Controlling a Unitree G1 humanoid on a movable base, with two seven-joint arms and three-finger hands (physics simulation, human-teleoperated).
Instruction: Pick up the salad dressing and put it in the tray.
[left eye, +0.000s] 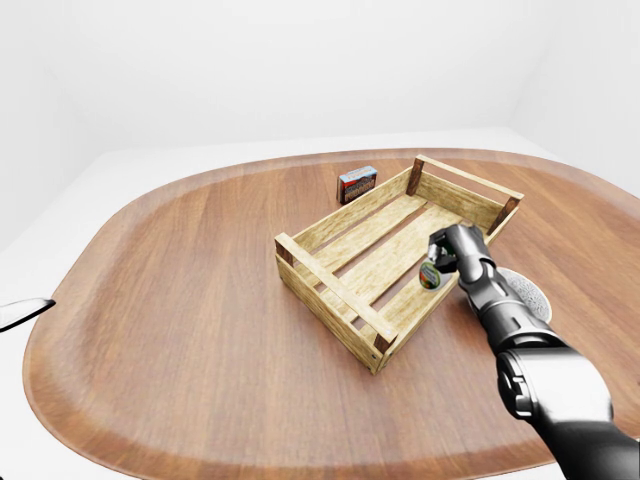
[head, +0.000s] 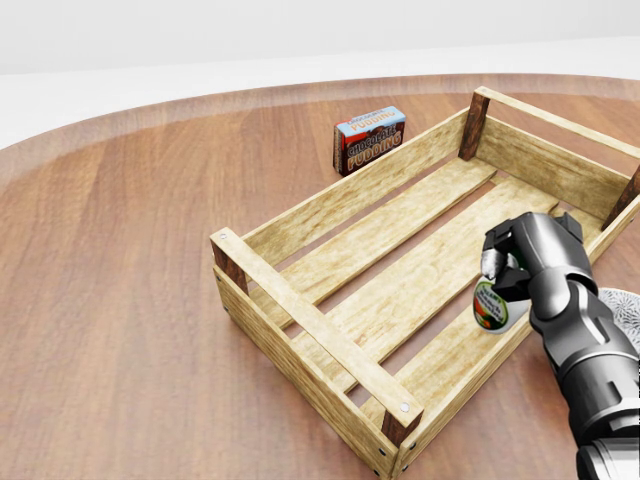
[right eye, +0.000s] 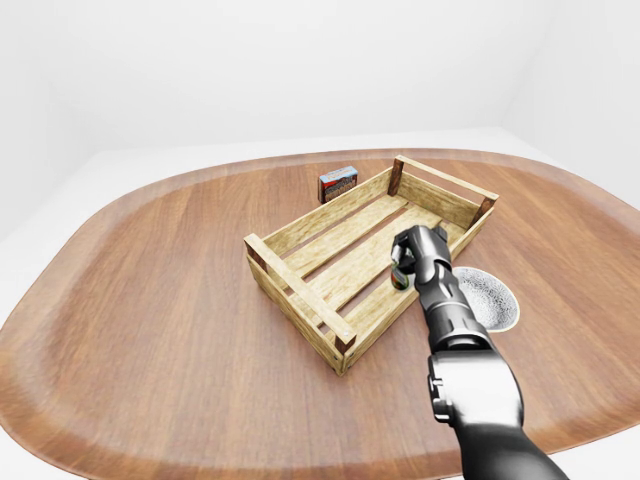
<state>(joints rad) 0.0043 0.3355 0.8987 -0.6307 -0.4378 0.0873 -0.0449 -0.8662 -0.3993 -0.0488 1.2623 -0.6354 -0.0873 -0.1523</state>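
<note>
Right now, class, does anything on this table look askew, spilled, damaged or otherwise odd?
Nothing is spilled or broken. The wooden tray sits diagonally on the table, intact. The right hand holds the salad dressing over the slats just inside the tray's near-right rail, not yet set down. The chocolate pudding box stands outside the tray.

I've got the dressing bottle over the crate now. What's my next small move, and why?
Probably lower it a little more, then open the fingers. The right robot hand grips the salad dressing inside the tray's outline, over the slats near its right-hand wall in the head view, but whether the bottle touches the slats is unclear.
</note>
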